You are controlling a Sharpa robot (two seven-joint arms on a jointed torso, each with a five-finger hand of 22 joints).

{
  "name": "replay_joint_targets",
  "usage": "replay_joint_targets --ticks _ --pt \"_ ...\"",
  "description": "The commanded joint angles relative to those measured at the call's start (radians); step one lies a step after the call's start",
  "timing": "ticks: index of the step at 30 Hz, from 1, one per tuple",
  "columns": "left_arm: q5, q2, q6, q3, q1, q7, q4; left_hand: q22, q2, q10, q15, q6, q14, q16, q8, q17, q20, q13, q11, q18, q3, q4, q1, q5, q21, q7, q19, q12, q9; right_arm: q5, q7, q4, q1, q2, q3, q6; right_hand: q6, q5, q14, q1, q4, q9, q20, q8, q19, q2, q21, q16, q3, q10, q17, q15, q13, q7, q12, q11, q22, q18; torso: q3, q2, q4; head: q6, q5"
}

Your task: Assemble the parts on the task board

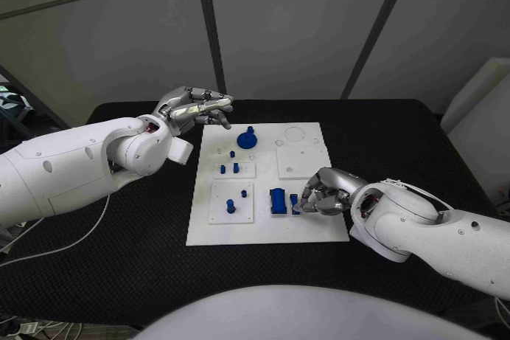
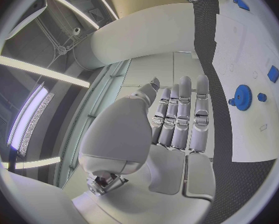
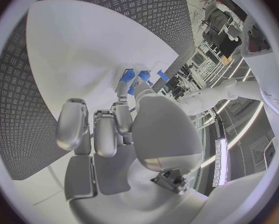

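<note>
Head view: the white board lies mid-table on the black table. Around the board's centre, a blue gear stands toward 11 o'clock, small blue pegs toward 9 o'clock, and two more pegs toward 8 o'clock. A tall blue block stands toward 5 o'clock, with a smaller blue piece just beside it on its 3 o'clock side. The left hand hangs off the board's corner at 11 o'clock, fingers bent, with nothing seen in them. The right hand sits at the board's edge toward 4 o'clock, fingers curled toward the smaller piece; I cannot tell whether they grip it or only touch it.

Left wrist view: the left hand has its fingers straight and side by side, holding nothing, released. To the right of the fingers lies the board, with the gear and a few blue parts on it. All of these are apart from the fingers.

Right wrist view: the right hand reaches over the board. Its fingers are bent in, and blue pieces sit right at the fingertips. Contact looks close, yet the grasp itself is hidden by the fingers.
</note>
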Motion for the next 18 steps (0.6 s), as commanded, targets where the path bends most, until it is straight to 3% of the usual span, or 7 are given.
replay_joint_targets --ticks 1,15,18 --pt "-0.003 -0.001 0.011 0.000 0.001 0.007 0.002 -0.001 0.008 -0.004 -0.002 -0.005 0.006 -0.006 0.007 -0.002 0.000 -0.001 0.001 0.048 -0.001 0.001 0.003 -0.002 -0.005 -0.002 0.004 -0.004 -0.001 -0.007 0.009 -0.003 0.000 0.003 0.000 0.021 -0.008 -0.005 0.080 0.009 -0.007 0.002 -0.005 0.002 0.003 -0.002 0.000 0.002 0.002 0.001 0.146 -0.006 -0.002 -0.001 0.000 -0.001 -0.001 -0.018 -0.0001 0.000 -0.0013 0.000 0.002" --pt "-0.003 0.004 0.012 0.000 0.001 0.008 -0.001 -0.001 0.008 -0.004 -0.002 -0.005 0.006 -0.006 0.007 -0.002 0.000 -0.001 0.001 0.048 -0.001 0.001 0.003 -0.002 -0.005 -0.002 0.004 -0.004 -0.001 -0.020 0.021 -0.067 0.000 0.038 -0.001 0.008 -0.005 -0.008 0.080 0.023 -0.018 0.004 -0.005 0.005 0.004 0.010 0.001 0.004 0.004 0.005 0.149 -0.007 0.004 -0.004 0.005 -0.003 0.001 -0.018 0.0029 0.001 0.0021 0.000 0.007" --pt "-0.003 0.005 0.012 0.000 0.001 0.008 -0.002 -0.001 0.008 -0.004 -0.002 -0.005 0.006 -0.006 0.007 -0.002 0.000 -0.001 0.001 0.048 -0.001 0.001 0.003 -0.002 -0.005 -0.002 0.004 -0.004 -0.001 -0.021 0.027 -0.081 0.000 0.048 -0.001 0.005 -0.005 -0.009 0.080 0.025 -0.019 0.004 -0.005 0.006 0.004 0.012 0.002 0.004 0.005 0.005 0.149 -0.007 0.004 -0.004 0.005 -0.003 0.002 -0.018 0.0021 0.000 0.0011 0.000 0.006"
